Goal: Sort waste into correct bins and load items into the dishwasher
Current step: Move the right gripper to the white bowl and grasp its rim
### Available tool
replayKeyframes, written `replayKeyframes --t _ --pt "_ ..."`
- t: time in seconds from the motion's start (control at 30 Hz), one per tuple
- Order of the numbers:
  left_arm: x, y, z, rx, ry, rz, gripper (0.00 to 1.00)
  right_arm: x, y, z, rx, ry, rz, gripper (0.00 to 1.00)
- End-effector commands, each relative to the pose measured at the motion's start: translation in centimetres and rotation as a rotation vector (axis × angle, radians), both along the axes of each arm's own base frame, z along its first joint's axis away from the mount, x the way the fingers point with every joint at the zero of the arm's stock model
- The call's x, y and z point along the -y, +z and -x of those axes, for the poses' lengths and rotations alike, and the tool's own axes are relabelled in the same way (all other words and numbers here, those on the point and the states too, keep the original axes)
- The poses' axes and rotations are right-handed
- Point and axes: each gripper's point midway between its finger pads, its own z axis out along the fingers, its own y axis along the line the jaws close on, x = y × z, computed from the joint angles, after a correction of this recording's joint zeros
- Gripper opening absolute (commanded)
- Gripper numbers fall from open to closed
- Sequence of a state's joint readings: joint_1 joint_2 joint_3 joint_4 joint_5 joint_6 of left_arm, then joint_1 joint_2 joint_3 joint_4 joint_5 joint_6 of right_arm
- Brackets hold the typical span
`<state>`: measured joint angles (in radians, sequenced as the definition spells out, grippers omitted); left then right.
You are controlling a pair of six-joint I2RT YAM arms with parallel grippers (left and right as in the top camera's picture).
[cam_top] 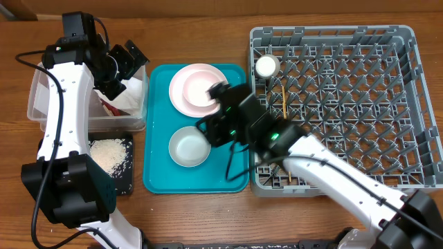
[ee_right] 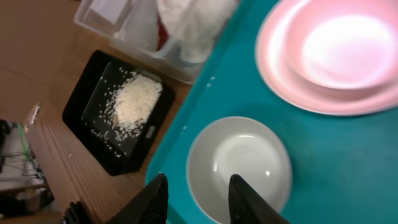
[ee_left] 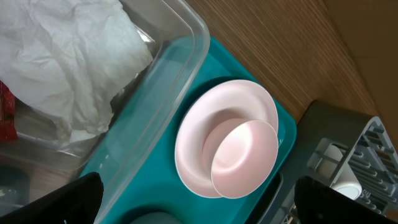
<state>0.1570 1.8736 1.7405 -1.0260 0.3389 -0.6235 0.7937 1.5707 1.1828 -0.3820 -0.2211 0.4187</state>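
Serving tray (cam_top: pixel 156 124) sits mid-tabletop: plate (cam_top: pixel 178 95) with bowl (cam_top: pixel 201 86) on it at the far end, second bowl (cam_top: pixel 189 146) at the near end. Tub (cam_top: pixel 34 98) at left holds napkin (cam_top: pixel 129 97) and wrapper (ee_left: pixel 5 112); rice (cam_top: pixel 109 153) lies on flat tray (cam_top: pixel 125 180) before it. Rack (cam_top: pixel 346 90) at right: cup (cam_top: pixel 266 66) in far left corner, chopsticks (cam_top: pixel 282 104) nearby.

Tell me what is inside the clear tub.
The clear tub holds a crumpled white napkin, with a red wrapper partly showing beside it. The napkin covers most of the tub's floor, so anything under it cannot be seen.
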Motion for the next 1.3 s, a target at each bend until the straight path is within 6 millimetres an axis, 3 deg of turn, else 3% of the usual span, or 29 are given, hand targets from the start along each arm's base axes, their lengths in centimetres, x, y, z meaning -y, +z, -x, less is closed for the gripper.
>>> replayKeyframes --t 0.0,0.13,0.2,0.37,0.57,0.97,1.27 --pt "0.1 0.8 -0.1 0.017 0.005 -0.008 1.00 -1.7 0.2 0.8 0.117 -0.030 0.058 0.34" --pt "0.1 0.8 -0.1 0.017 0.005 -0.008 1.00 -4.6 -0.5 2.9 0.197 0.052 0.082 0.33" --pt "0.1 0.8 -0.1 0.017 0.005 -0.008 1.00 -6.4 -1.9 4.1 0.223 0.119 0.102 0.33" --pt "0.1 0.8 -0.1 0.017 0.005 -0.008 1.00 -8.1 -6.0 4.7 0.252 0.207 0.173 0.34" --pt "0.1 0.8 -0.1 0.017 0.005 -0.008 1.00 -8.4 -10.0 4.2 0.257 0.242 0.249 0.34" --pt "0.1 0.8 -0.1 0.017 0.005 -0.008 1.00 -8.0 -11.0 4.9 0.234 0.256 0.285 0.29" --pt "0.1 0.8 -0.1 0.017 0.005 -0.008 1.00 -8.0 -13.7 4.3 0.229 0.241 0.329 0.29"
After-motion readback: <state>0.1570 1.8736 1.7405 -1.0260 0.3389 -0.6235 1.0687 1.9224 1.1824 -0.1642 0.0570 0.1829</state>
